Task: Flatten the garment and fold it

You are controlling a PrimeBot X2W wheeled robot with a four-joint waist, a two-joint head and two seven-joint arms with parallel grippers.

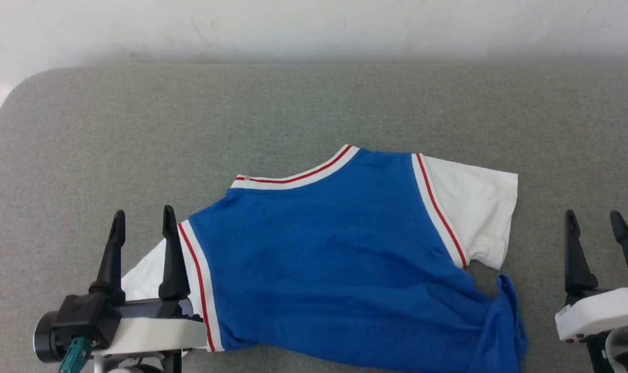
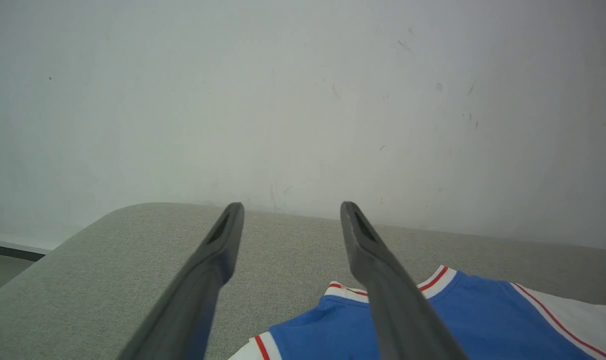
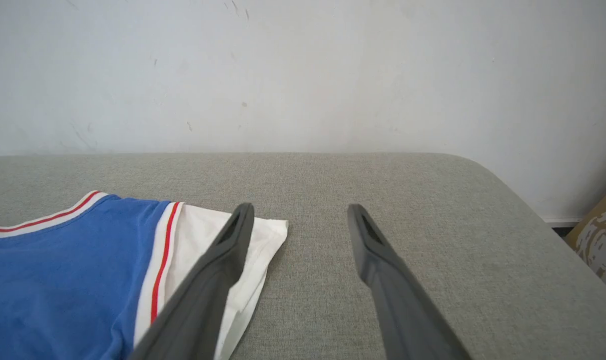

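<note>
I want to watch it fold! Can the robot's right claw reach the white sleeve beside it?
Probably yes. The right claw is open and empty, and only bare grey surface lies between it and the white sleeve.

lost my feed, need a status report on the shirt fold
Left end effector open, by left sleeve. Right end effector open, touching nothing. Garment spread, unfolded, right hem corner bunched. No obstruction seen.
</note>
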